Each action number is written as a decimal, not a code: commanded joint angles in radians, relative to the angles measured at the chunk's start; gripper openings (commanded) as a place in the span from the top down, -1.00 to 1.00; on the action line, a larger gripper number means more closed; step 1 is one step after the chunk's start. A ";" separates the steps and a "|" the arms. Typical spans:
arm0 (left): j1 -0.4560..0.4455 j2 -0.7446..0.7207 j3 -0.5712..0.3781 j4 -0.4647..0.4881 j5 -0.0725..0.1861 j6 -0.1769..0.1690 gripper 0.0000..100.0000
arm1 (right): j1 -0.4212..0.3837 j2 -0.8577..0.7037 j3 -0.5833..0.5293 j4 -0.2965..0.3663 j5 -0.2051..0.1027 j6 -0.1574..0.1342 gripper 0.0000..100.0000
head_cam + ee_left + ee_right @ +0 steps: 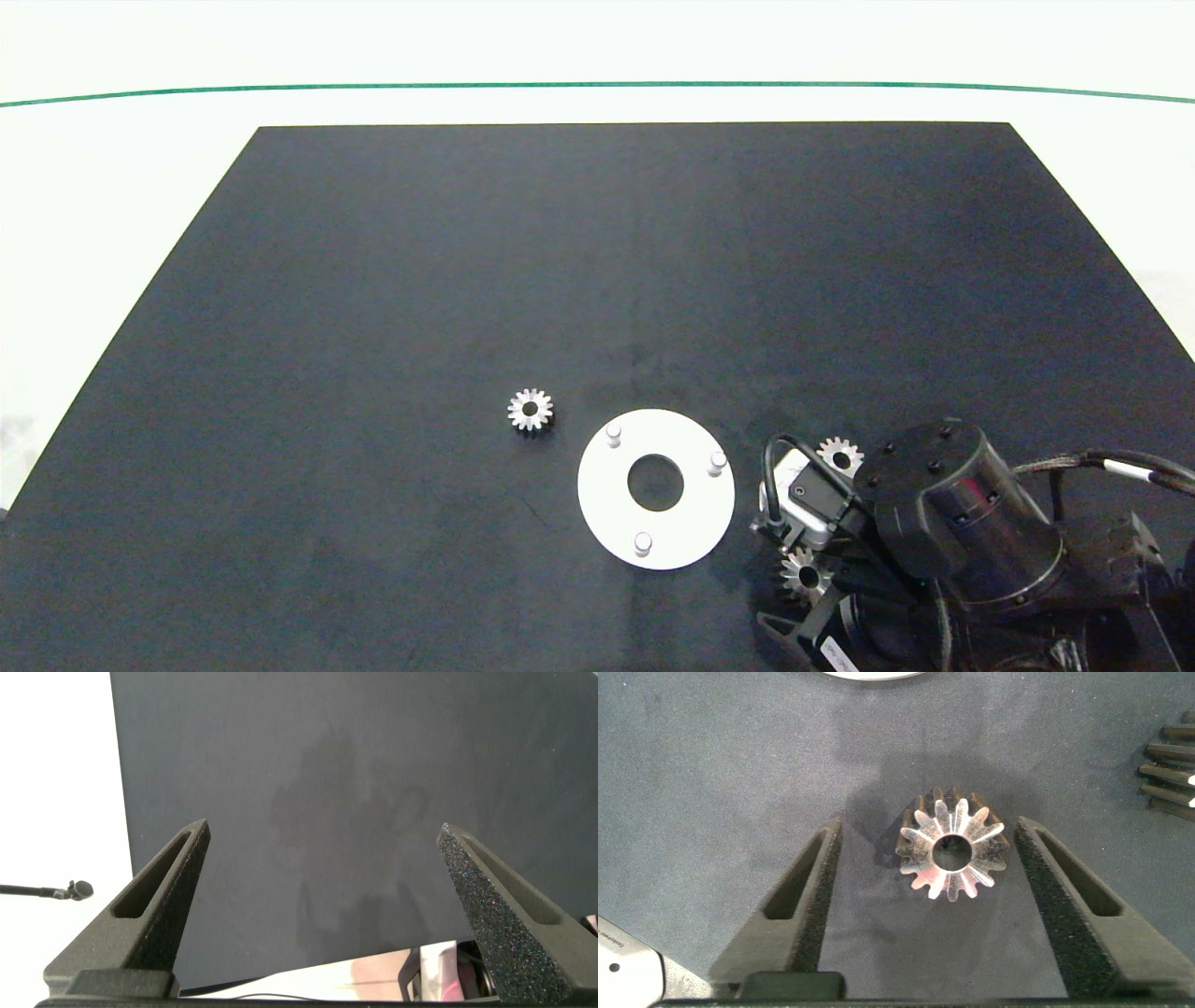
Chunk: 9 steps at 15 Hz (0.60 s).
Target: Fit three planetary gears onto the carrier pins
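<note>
Now we see right gripper (926,887) fingers apart, straddling planetary gear (952,846) on mat; left gripper (322,882) fingers apart, off-table.

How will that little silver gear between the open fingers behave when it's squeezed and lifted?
The gear looks like solid metal, so probably stiff and heavy for its size. Lying flat on the mat, it shouldn't roll. Its pointed teeth may slip or twist against the right end effector pads.

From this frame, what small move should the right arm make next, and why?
Probably close the right tool on the gear. Its open fingers straddle that gear, which lies flat on the mat nearer one finger. All three carrier pins are bare.
</note>
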 commanded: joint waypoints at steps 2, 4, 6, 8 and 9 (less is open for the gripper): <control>0.000 0.005 0.000 0.003 -0.002 0.002 -1.00 | -0.012 -0.001 0.001 0.000 0.009 -0.001 -0.29; 0.000 0.011 0.000 -0.004 -0.002 0.002 -1.00 | -0.018 -0.002 -0.002 -0.003 0.012 -0.003 -0.20; 0.000 0.011 0.000 -0.006 -0.002 0.002 -1.00 | -0.020 -0.001 -0.002 0.000 0.012 -0.004 -0.12; 0.000 0.009 0.000 -0.006 -0.002 0.002 -1.00 | -0.020 -0.002 -0.002 0.000 0.013 -0.003 -0.05; 0.000 0.011 0.000 -0.006 -0.002 0.002 -1.00 | -0.020 -0.002 -0.002 0.000 0.012 -0.004 0.00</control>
